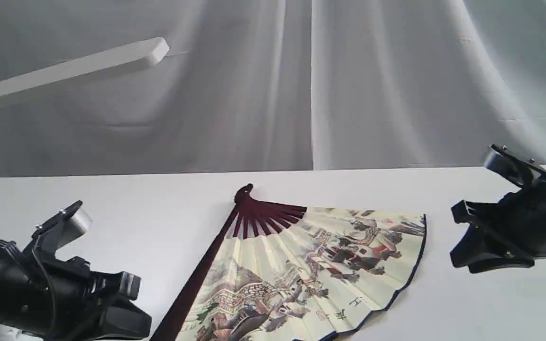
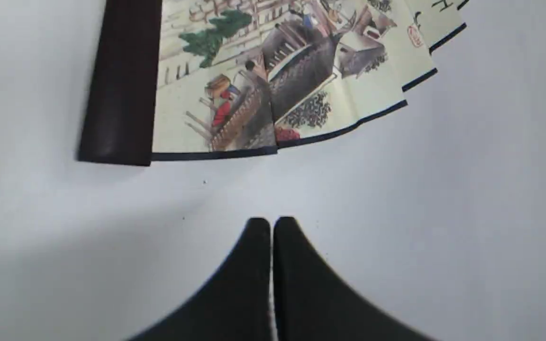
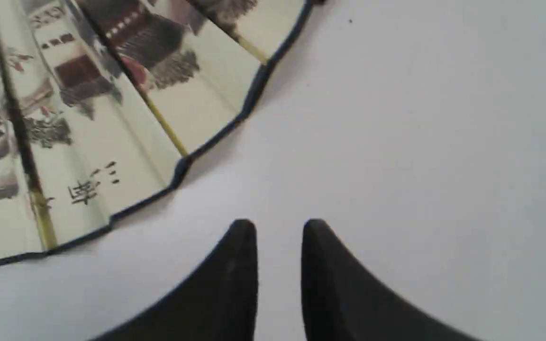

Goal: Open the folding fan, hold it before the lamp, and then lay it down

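The folding fan (image 1: pixel 311 265) lies spread open on the white bench (image 1: pixel 112 199), apart from both tools: the left tool (image 2: pixel 271 223) closed and empty, the right tool (image 3: pixel 278 228) narrowly parted, empty.

One folding fan (image 1: pixel 311 265), one lamp (image 1: pixel 88 68), one table (image 1: pixel 112 199), and two arms: left arm (image 1: pixel 26 289), right arm (image 1: pixel 524 222).

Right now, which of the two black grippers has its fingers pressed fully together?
The left black gripper: its fingers meet with no gap. On the right black gripper the fingers stand apart, white table showing between them.
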Robot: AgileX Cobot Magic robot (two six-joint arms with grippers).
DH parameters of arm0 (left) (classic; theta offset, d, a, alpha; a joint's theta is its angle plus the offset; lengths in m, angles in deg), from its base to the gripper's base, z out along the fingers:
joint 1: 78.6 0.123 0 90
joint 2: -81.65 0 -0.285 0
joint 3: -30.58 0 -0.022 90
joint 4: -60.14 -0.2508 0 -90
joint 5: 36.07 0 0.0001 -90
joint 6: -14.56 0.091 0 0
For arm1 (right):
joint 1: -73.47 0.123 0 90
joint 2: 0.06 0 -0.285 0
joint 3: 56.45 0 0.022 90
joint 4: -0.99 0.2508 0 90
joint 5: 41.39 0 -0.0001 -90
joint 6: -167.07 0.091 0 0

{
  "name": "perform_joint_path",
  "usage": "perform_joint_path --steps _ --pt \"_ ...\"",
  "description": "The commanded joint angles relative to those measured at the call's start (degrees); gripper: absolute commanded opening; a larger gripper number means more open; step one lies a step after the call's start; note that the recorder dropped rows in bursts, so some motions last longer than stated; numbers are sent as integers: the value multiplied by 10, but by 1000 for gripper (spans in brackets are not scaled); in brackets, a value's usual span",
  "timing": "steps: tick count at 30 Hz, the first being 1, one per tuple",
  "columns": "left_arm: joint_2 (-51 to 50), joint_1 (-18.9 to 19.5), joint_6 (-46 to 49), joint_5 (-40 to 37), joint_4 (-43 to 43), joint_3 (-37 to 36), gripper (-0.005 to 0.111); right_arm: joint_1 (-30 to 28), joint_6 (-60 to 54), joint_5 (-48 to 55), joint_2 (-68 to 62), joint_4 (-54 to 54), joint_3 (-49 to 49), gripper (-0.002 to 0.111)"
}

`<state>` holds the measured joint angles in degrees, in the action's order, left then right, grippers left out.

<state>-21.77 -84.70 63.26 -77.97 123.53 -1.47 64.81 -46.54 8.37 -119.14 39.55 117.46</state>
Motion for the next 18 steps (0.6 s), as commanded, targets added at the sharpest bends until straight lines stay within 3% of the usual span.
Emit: perform_joint_path --steps 1,5,18 --pt "21 -2 -51 12 -47 -6 0 1 6 -22 31 -24 -25 10" --pt "49 -2 -124 32 -126 -6 0 1 11 -51 73 -38 -56 0" --pt "105 -2 -325 61 -342 -6 0 2 134 -94 192 -175 -141 0"
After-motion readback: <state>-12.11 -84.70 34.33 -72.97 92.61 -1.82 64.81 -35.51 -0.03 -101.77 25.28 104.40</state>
